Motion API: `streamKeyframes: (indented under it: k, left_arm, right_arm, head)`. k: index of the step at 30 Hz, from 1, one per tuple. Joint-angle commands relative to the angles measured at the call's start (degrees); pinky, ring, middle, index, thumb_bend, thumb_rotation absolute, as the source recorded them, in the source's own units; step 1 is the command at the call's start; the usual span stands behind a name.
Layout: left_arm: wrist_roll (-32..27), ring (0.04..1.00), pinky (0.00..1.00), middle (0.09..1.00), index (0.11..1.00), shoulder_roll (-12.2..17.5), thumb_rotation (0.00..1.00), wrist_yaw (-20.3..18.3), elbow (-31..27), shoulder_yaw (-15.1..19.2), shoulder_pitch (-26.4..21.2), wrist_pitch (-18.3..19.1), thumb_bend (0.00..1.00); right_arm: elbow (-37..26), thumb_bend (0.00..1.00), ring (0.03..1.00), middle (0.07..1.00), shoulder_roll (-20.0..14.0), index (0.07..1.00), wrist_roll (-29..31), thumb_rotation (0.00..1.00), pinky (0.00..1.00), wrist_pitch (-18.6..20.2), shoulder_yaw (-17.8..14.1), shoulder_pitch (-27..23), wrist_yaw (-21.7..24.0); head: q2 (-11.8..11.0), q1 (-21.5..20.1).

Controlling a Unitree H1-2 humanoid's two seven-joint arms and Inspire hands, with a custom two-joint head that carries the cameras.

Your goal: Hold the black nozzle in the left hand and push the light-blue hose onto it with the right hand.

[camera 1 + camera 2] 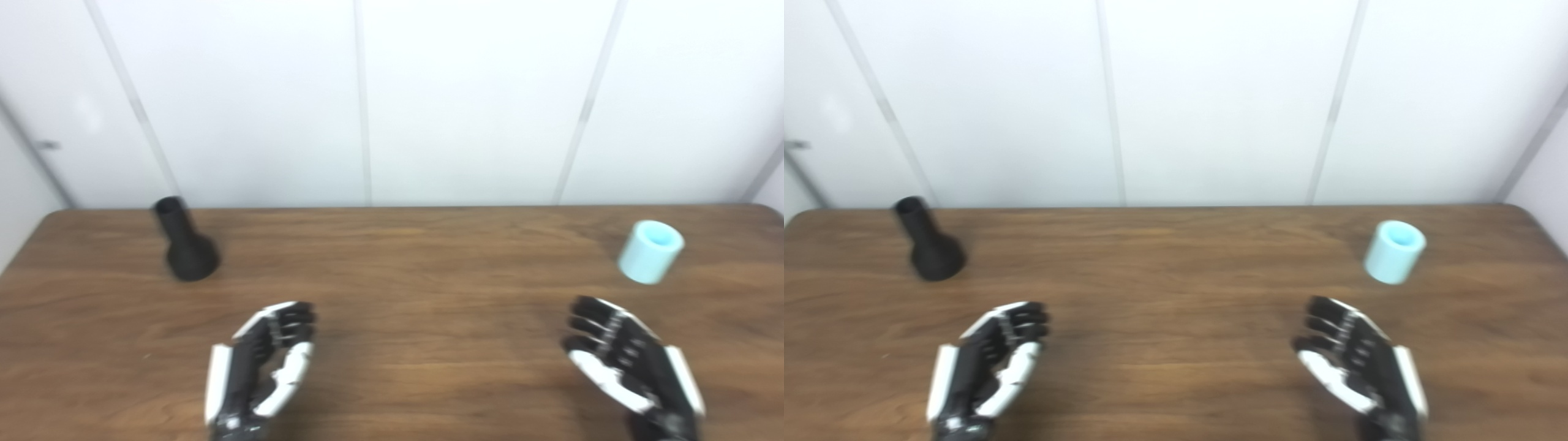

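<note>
Wood-grain worktop (392,361) fills the near view, where the left hand (260,367) and right hand (631,367) hover low, fingers loosely curled and apart, holding nothing. Farther back, the black nozzle (184,242) stands at the far left and the light-blue hose (650,251) at the far right, well apart. Both look tippy, so a clumsy reach could topple either; no writing is legible.

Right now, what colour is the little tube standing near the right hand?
Light blue hose, clearest in left eye view.
</note>
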Motion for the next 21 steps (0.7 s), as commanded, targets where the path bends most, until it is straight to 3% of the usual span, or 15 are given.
streamKeyframes:
  k: [1,7,18,21]
  left_arm:
    - [1.6,0.629,0.57,0.659,0.653,-3.2,0.36,1.2,-1.3,-1.3,3.2,-0.3,0.35]
    - [2.5,0.632,0.56,0.663,0.649,-5.0,0.34,2.8,-1.4,-3.3,2.6,1.1,0.34]
    - [3.7,0.619,0.53,0.647,0.635,-4.9,0.35,4.8,0.1,-3.6,1.4,0.8,0.33]
    - [5.7,0.611,0.5,0.654,0.66,-5.1,0.32,6.7,-0.1,-2.3,1.1,1.4,0.4]
  right_arm:
    - [-1.1,0.24,0.739,0.742,-0.7,0.719,2.6,0.0,0.68,-1.5,-1.6,-1.5,0.7]
    - [-1.6,0.21,0.758,0.771,-1.8,0.75,2.1,0.0,0.68,-0.5,-2.5,-1.7,0.9]
    - [-1.9,0.22,0.732,0.74,-1.5,0.707,1.7,0.0,0.65,0.4,-2.6,-2.3,0.6]
    - [-1.8,0.23,0.738,0.742,-0.9,0.705,2.6,0.0,0.66,1.0,-2.8,-2.7,0.3]
  head:
    - [0.1,1.3]
    - [0.2,2.7]
    - [-0.7,3.9]
    - [-1.0,4.2]
